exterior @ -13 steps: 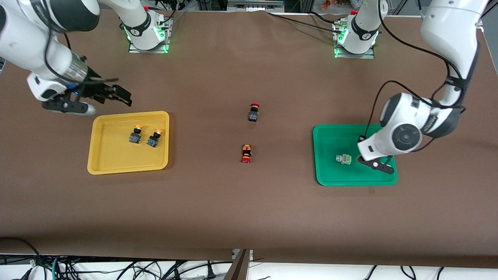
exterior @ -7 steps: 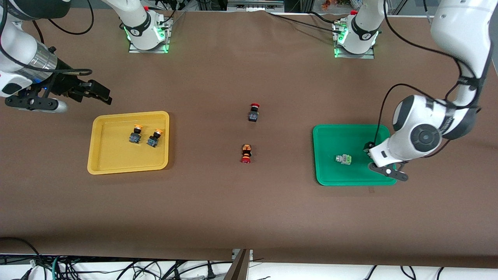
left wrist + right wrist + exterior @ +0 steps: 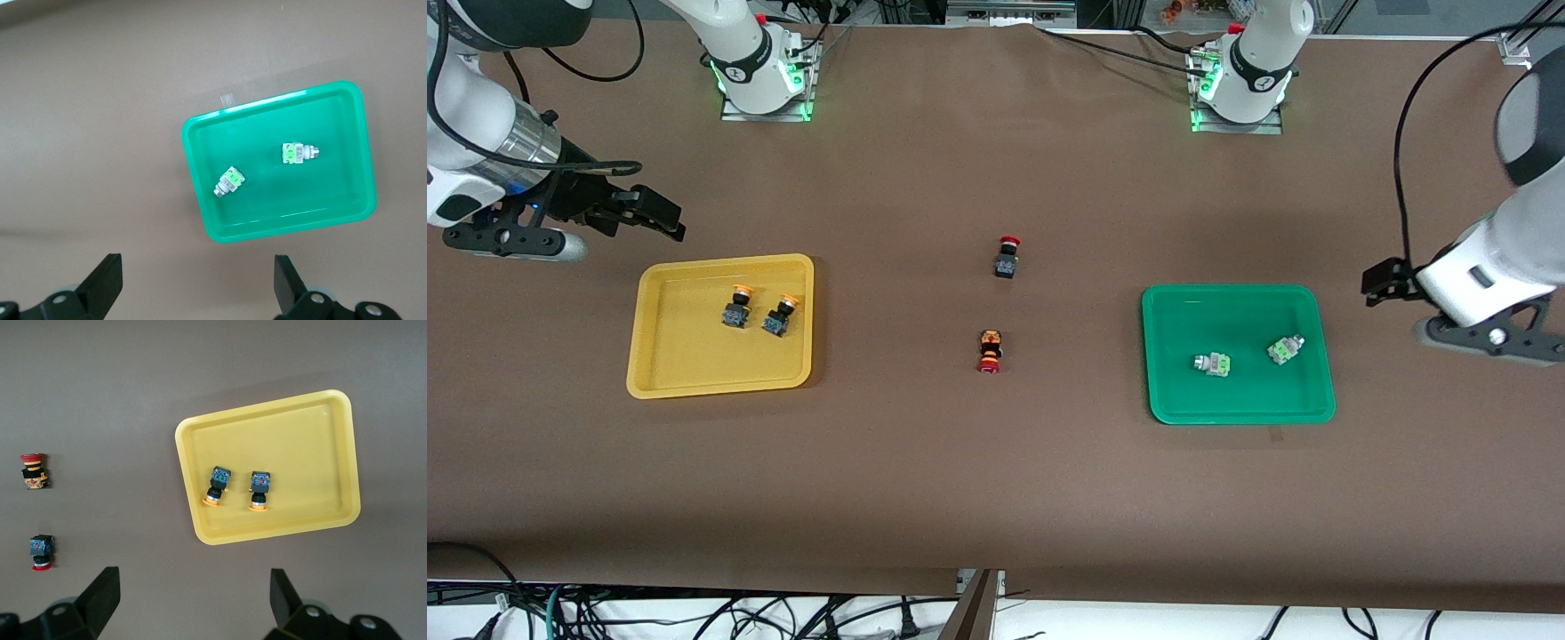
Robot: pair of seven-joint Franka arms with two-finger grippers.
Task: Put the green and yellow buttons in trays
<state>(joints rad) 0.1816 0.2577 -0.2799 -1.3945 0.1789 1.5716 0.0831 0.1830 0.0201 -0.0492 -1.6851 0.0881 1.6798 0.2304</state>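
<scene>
lying apart from left gripper [image 3: 1383, 284]: green buttons [image 3: 1212, 364]

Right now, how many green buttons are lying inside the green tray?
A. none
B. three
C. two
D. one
C. Two pale green buttons, one and the other, lie apart from each other inside the green tray; the left wrist view shows the same pair, and the open left gripper holds nothing.
</scene>
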